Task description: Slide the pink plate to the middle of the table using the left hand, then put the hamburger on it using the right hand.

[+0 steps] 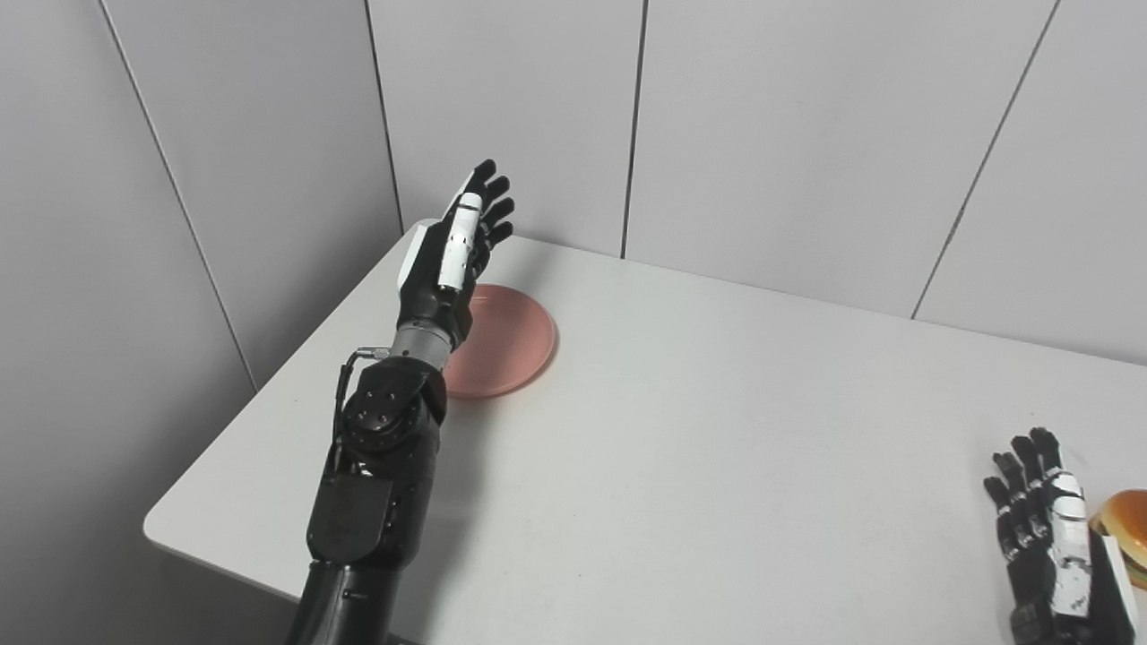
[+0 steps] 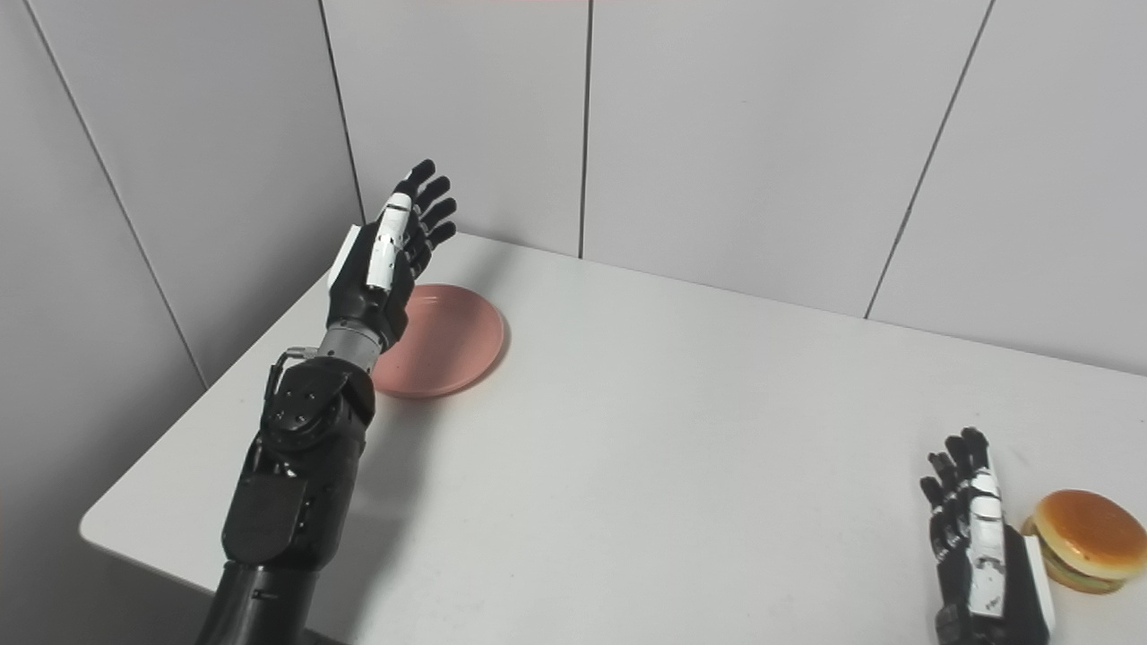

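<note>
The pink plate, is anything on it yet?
Empty. The pink plate shows bare pink inside; the hamburger sits on the table far right, beside the right robot hand.

Grey panelled walls (image 1: 771, 134); white table (image 1: 717, 448)

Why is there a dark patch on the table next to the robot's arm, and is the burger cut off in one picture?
In the right eye view, the left hand and its arm cast a soft grey shadow on the white table, so light comes from above. In the left eye view, the tan-bunned hamburger is clipped by the picture's edge; the right eye view shows it whole. Both views look sharp, without glare.
</note>
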### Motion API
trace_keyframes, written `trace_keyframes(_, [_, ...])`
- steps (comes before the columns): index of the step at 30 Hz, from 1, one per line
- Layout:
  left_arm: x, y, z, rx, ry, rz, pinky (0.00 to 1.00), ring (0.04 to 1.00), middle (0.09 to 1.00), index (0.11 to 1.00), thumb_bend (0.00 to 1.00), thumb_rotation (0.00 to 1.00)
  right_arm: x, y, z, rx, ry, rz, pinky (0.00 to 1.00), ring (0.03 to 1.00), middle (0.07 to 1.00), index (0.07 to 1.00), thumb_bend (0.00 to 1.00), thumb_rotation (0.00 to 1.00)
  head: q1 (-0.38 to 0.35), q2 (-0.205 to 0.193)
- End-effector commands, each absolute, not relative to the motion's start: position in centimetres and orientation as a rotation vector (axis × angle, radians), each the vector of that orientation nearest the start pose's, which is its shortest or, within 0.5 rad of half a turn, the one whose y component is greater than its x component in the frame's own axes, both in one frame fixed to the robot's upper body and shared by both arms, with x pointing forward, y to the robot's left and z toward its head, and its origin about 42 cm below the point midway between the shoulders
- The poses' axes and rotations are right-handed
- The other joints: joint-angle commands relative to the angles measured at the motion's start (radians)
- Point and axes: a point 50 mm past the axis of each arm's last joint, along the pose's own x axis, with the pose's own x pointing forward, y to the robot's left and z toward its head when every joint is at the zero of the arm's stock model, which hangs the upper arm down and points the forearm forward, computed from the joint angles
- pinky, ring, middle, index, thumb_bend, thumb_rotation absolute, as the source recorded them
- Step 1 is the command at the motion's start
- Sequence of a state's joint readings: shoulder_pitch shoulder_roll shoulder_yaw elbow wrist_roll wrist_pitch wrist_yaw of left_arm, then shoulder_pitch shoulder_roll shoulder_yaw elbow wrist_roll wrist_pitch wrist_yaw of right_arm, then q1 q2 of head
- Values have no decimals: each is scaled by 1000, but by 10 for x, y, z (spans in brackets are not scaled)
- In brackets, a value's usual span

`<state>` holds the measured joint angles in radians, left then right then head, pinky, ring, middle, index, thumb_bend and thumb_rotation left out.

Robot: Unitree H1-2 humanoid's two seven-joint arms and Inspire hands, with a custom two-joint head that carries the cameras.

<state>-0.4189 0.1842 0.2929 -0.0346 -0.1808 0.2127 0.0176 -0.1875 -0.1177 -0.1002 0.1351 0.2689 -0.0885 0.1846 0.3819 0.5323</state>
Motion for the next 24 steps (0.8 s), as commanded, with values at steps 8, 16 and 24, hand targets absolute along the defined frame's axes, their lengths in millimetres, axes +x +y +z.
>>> trace_keyframes(8, [404,351,280,-154,-371,227,943,943,949,923,422,1000,332,-260,114,166,-103,109,1000,1000,1000,1000,155,1000,5,1])
trace_keyframes(16, [411,380,279,-155,-344,289,927,925,930,914,372,1000,332,-260,115,168,-105,116,1000,1000,1000,1000,144,1000,5,3])
trace_keyframes(24, [419,402,266,-222,-293,327,957,947,944,921,373,1000,330,-260,115,172,-105,112,1000,1000,1000,1000,145,1000,4,5])
